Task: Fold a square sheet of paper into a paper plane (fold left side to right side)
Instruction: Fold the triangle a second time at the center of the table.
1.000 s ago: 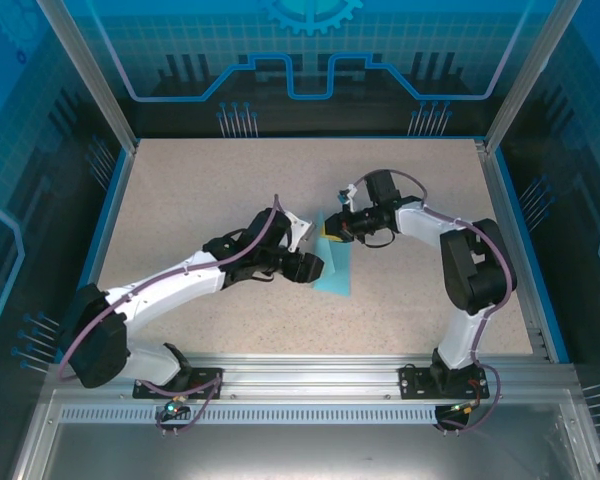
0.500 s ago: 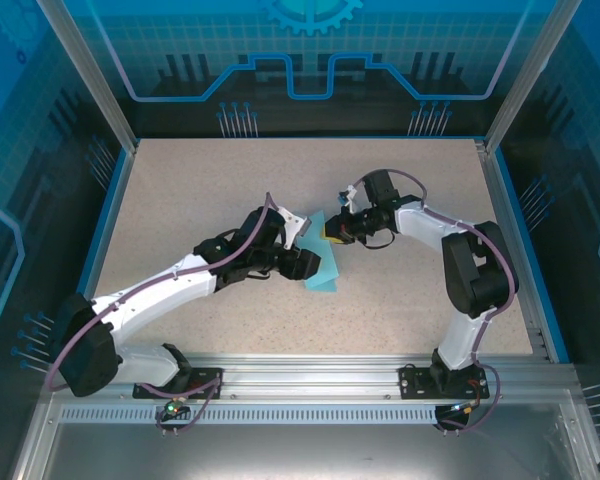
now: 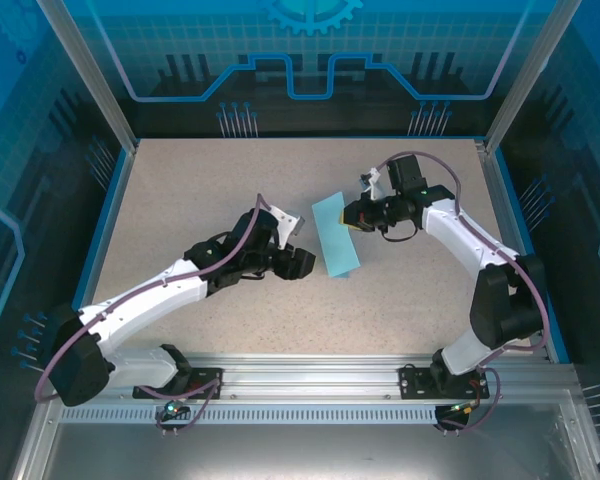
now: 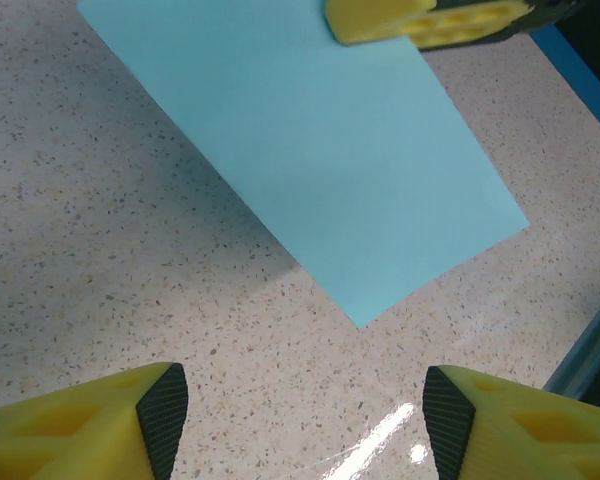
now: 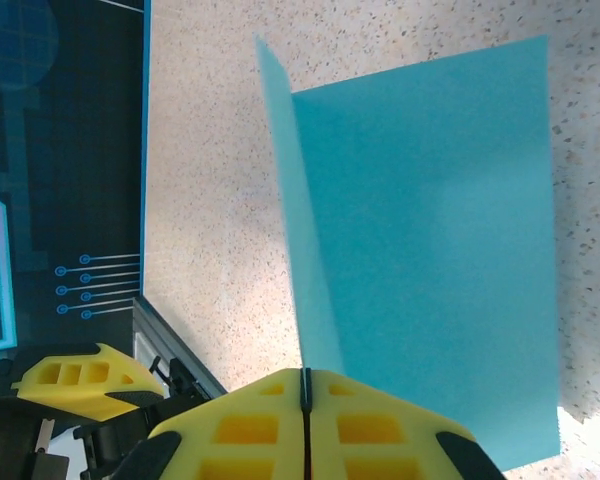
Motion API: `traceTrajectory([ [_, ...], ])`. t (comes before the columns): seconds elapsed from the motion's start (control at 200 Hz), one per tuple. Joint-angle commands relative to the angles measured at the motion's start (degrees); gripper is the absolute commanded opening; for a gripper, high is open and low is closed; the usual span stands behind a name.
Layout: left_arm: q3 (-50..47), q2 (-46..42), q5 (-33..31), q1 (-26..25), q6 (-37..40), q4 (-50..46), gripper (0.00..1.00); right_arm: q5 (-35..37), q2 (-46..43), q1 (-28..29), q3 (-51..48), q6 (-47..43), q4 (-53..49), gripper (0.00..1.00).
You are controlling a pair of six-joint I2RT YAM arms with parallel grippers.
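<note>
The square sheet of paper [image 4: 310, 170] is thin, smooth turquoise paper with a matt face. The table [image 3: 200, 190] beneath it has a speckled beige, stone-like top, slightly glossy where light glares on it. The left gripper [image 4: 305, 410] has matt yellow plastic fingers [image 4: 540, 430] with black, rubbery-looking pads [image 4: 165, 405].

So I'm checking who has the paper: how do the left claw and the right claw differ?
The left claw stands open; the right claw is shut. The left claw holds nothing and sits short of the sheet of paper; the right claw pinches its edge. Both are yellow and face the sheet.
</note>
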Motion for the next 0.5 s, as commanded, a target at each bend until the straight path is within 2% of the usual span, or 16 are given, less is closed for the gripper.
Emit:
traceTrajectory([
  [0.0, -0.7, -1.6, -1.4, -0.3, 1.1, -1.1, 0.68, 1.3, 1.5, 0.1, 0.4, -0.3, -2.8, 0.07],
  [0.245, -1.2, -1.7, -1.4, -0.3, 1.3, -1.2, 0.69, 2.4, 10.3, 3.4, 0.8, 5.5, 5.0, 0.07],
  [0.495, -1.7, 0.1, 0.0, -0.7, 3.1, -1.8, 0.69, 7.4, 16.4, 5.5, 3.3, 5.7, 4.2, 0.09],
])
